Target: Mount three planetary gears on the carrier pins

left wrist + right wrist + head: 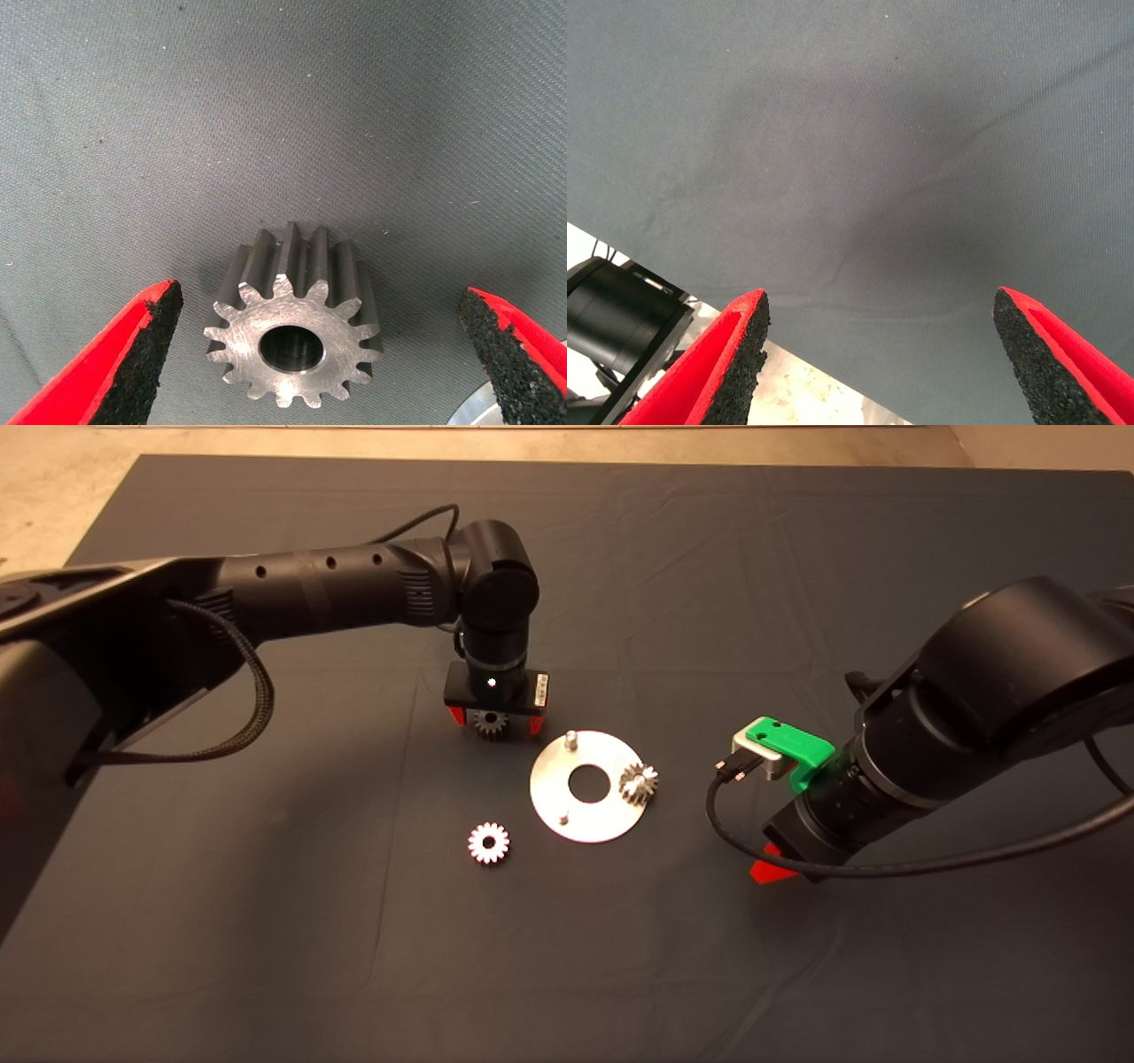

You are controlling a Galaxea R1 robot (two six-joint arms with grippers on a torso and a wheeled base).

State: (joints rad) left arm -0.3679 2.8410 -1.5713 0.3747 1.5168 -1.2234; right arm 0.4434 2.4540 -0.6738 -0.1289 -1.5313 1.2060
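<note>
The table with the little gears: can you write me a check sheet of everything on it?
Surface: dark mat, a few creases.
Job's things: silver disc; one gear on its right side, two bare pins; a second gear lies flat on the mat left of the disc; a third gear stands on the mat between the left fingers.
Clutter: nothing seen.
Grippers: left gripper open around the third gear, not touching; right gripper open, over bare mat right of the disc.
Cables: black cables along both arms.
Surroundings: pale floor beyond the mat.
</note>
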